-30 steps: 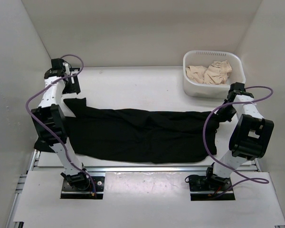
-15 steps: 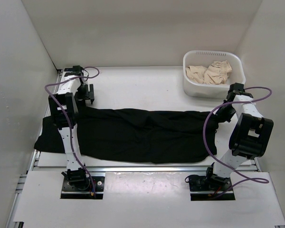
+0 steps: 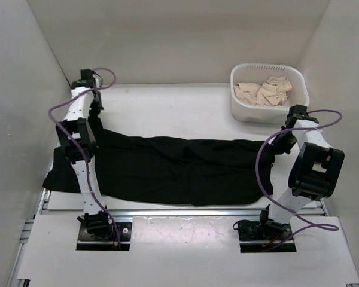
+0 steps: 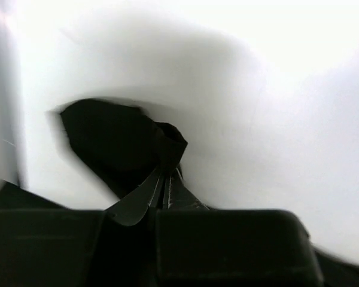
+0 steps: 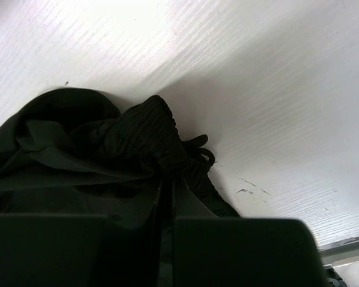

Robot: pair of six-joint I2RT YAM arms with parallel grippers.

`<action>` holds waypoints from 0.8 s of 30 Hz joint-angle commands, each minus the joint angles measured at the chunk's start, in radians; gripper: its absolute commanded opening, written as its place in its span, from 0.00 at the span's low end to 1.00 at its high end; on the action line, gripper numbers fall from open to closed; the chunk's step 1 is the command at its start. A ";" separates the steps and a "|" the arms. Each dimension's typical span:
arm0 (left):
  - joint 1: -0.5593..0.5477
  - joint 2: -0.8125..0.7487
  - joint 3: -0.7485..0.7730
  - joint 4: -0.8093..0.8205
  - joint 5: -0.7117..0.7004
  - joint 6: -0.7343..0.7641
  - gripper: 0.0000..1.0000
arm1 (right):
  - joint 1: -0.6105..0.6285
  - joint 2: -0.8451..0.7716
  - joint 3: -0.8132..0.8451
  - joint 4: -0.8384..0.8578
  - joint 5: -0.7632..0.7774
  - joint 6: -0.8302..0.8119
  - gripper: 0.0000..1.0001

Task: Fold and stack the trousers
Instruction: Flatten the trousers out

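The left tool (image 4: pixel 167 173) and right tool (image 5: pixel 166 179) are each clenching an end of the trousers (image 3: pixel 179 170), stretching them flat near the tub (image 3: pixel 257 113). Folding next is probably calling for lifting both ends together.

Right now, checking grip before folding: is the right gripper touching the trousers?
Touching. The right wrist view shows the right gripper shut on the bunched trousers.
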 commanded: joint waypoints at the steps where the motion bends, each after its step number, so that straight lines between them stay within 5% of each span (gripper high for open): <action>1: 0.060 -0.259 0.124 0.095 0.030 -0.001 0.14 | 0.001 0.004 0.041 -0.005 -0.024 -0.002 0.00; 11: 0.149 -0.534 -0.246 0.133 0.134 -0.001 0.14 | 0.001 0.004 0.041 -0.005 -0.033 -0.002 0.00; 24: 0.319 -0.523 -0.622 0.167 0.104 -0.001 0.14 | -0.008 0.022 0.062 -0.005 -0.033 -0.002 0.00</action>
